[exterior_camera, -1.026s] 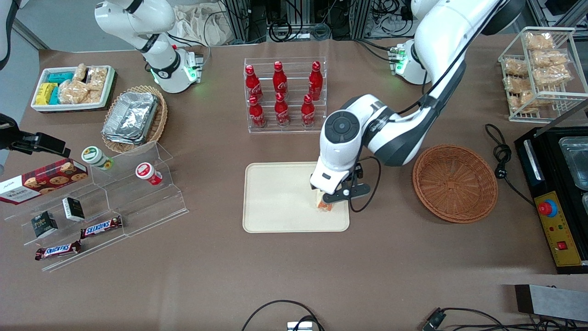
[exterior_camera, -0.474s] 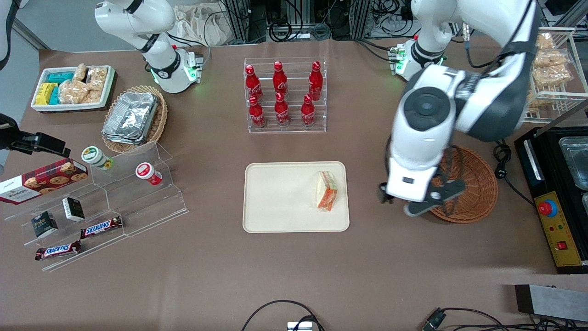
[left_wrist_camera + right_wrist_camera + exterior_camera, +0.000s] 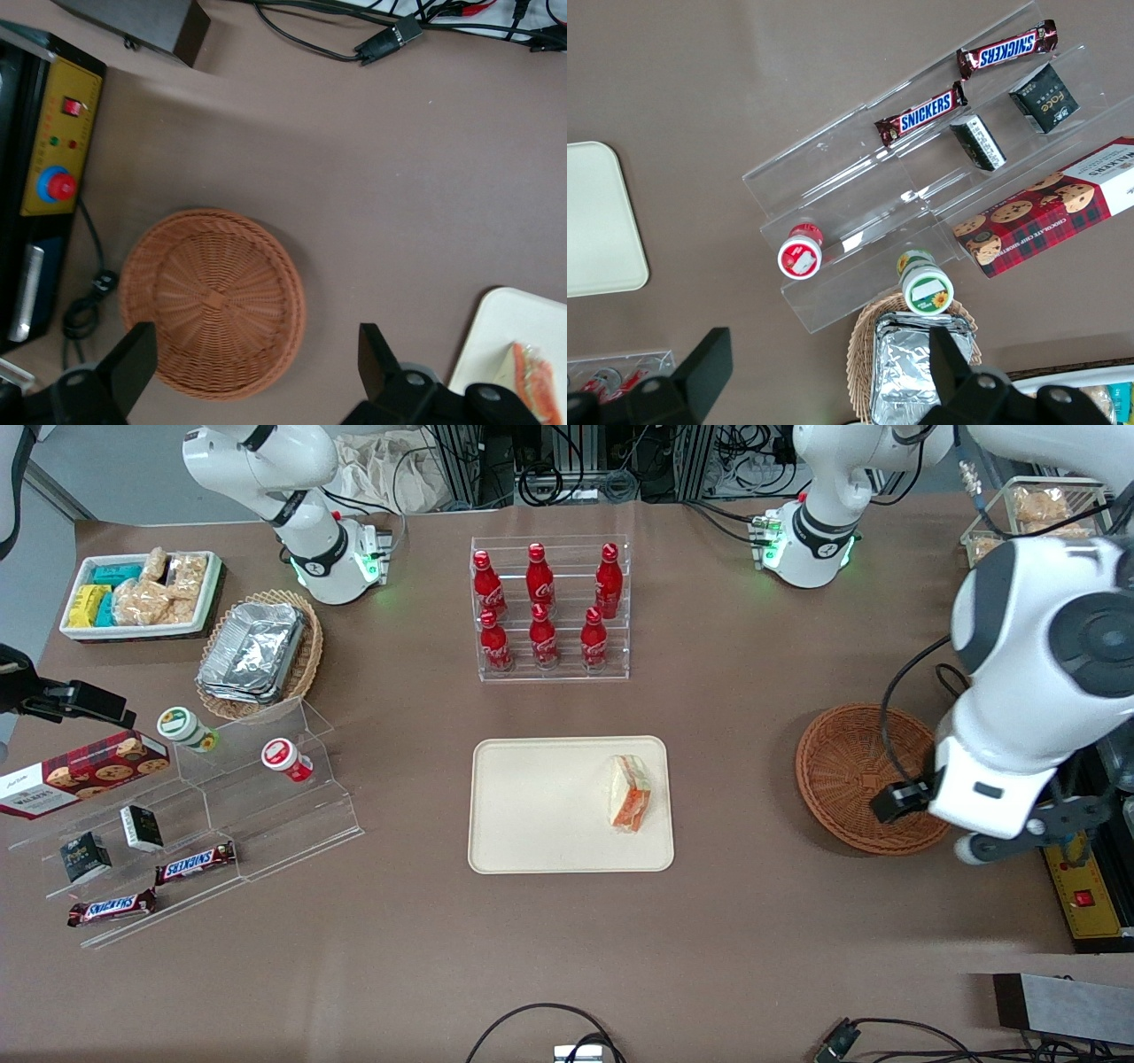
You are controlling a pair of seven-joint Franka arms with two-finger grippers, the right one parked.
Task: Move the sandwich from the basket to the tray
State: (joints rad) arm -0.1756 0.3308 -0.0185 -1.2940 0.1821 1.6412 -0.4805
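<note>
The sandwich [image 3: 630,793] lies on the cream tray [image 3: 532,815], close to the tray's edge that faces the basket; its orange filling shows [image 3: 532,391] beside the tray's corner [image 3: 509,323]. The round reddish-brown wicker basket [image 3: 855,766] holds nothing [image 3: 213,301]. My gripper [image 3: 988,824] hangs high over the basket's edge toward the working arm's end of the table. It is open [image 3: 255,359], with nothing between its black fingers [image 3: 133,359].
A black appliance with a red button [image 3: 1054,828] and a coiled cable [image 3: 966,731] sit beside the basket. A rack of red bottles [image 3: 549,611] stands farther from the camera than the tray. An acrylic snack stand [image 3: 221,815] is toward the parked arm's end.
One second ago my gripper was down on the sandwich at the tray. It has let go, risen and swung over the basket toward the working arm's end. The sandwich stays on the tray.
</note>
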